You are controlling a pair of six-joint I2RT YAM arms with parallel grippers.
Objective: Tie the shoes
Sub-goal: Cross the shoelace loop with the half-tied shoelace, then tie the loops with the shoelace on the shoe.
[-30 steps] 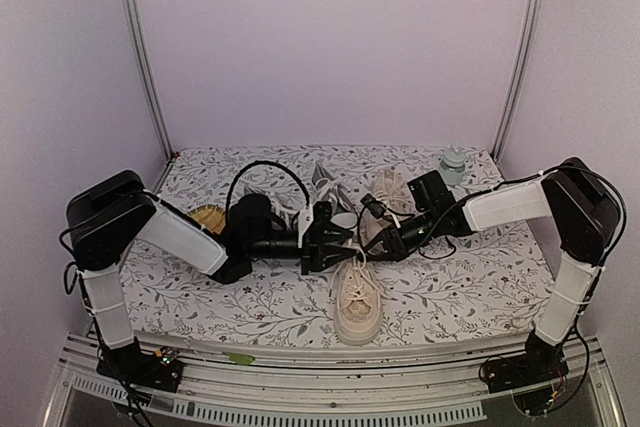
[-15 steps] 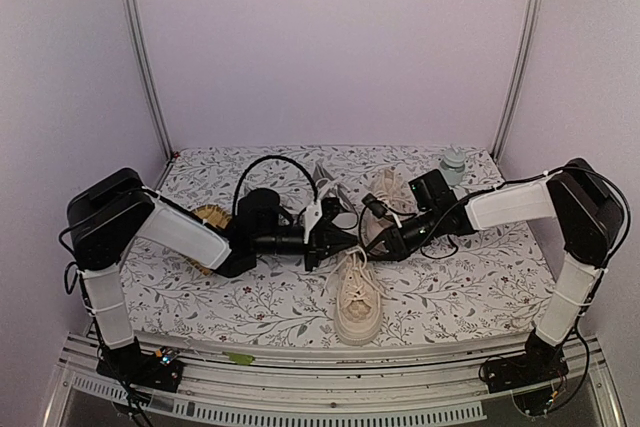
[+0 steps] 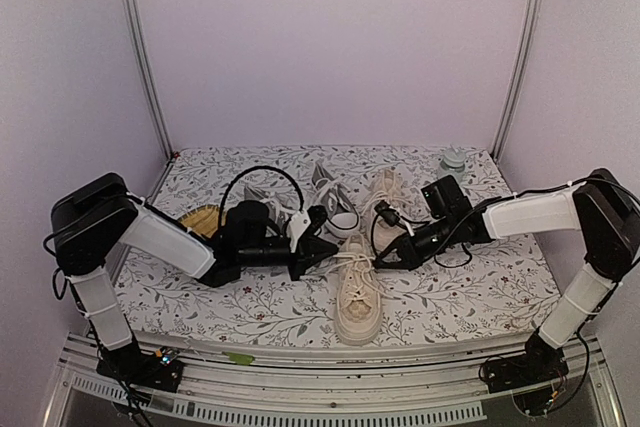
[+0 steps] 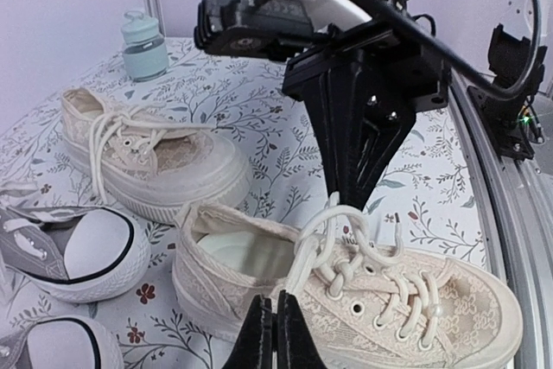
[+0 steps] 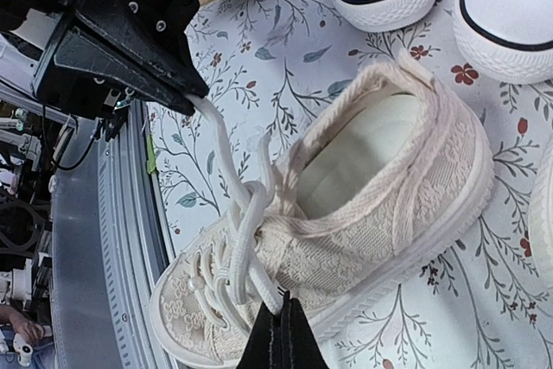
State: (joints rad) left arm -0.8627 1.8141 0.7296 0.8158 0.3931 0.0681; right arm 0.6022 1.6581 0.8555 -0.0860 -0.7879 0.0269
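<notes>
Wrist views reveal left hand (image 4: 269, 334) and right hand (image 5: 281, 339) each pinching a lace (image 5: 226, 155) of the near cream sneaker (image 5: 389, 187), indistinct overhead.

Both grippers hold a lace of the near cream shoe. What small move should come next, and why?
Probably draw the left gripper and right gripper a little farther apart: each is shut on a lace end of the near cream sneaker, and the lace crossing looks loose.

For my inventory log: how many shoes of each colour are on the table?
Cream sneakers: 2
Grey sneakers: 2
Total: 4
</notes>
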